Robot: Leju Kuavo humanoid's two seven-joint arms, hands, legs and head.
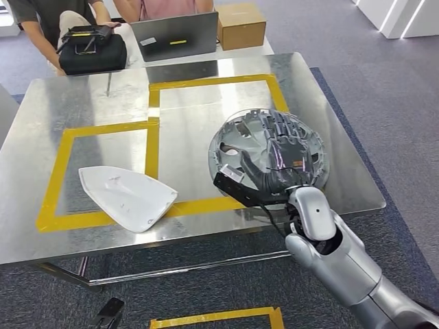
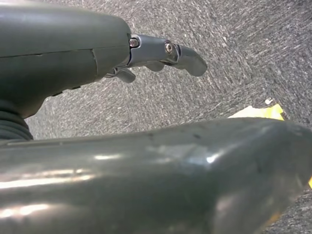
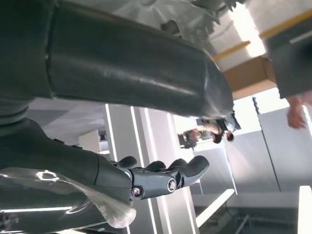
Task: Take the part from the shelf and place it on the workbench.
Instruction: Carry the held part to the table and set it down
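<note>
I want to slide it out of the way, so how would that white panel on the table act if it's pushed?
The white panel looks like a thin moulded shell, so probably light and fairly stiff. It lies flat on the smooth metal table, so a push would likely make it slide easily rather than tip. With one pointed end, an off-centre push may spin it.

A metal workbench (image 1: 51, 103) carries two outlined squares of yellow tape (image 1: 151, 140), one toward nine o'clock and one toward twelve, sharing a side. A white curved panel (image 1: 127, 197) lies across the near edge of the nine o'clock square, at about seven. A round grey wheel cover (image 1: 243, 133) (ribbed inner face up) lies at about four, overlapping the tape. Past the far edge, at twelve, a second table holds a black bag (image 1: 93, 51), a laptop (image 1: 173, 35) and a cardboard box (image 1: 241, 24).
</note>
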